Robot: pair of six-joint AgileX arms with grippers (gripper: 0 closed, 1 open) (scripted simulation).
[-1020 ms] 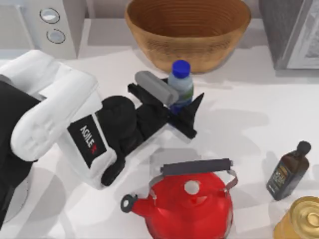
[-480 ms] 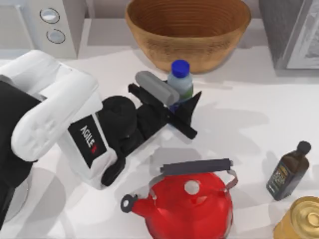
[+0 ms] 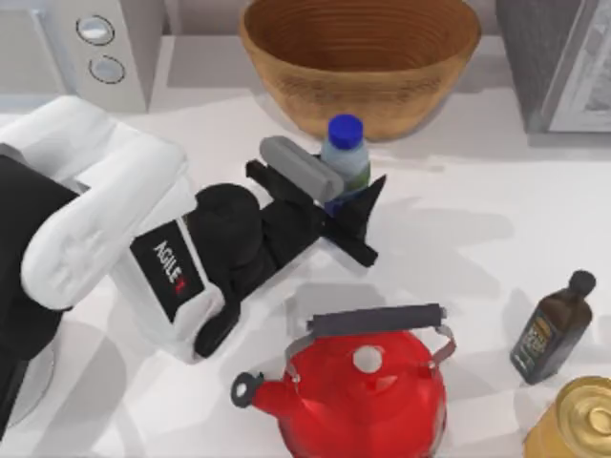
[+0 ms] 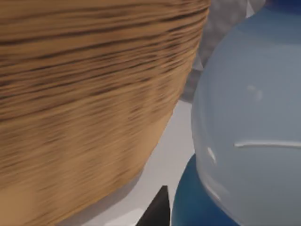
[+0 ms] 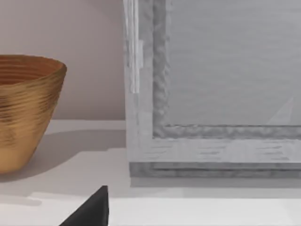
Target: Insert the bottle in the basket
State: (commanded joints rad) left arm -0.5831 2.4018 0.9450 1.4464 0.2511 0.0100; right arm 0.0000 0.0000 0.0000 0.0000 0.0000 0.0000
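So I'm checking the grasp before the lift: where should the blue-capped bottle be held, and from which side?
Judging by its upright, round shape, grip the bottle across its blue lower body, below the cap, coming from the table's left, where the left gripper already brackets it. That leaves the basket side free.

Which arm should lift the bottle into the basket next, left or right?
Left. The left gripper already sits around the bottle, just in front of the basket. The left wrist view shows the bottle right beside the basket wall. The right arm is parked off by the grey cabinet.
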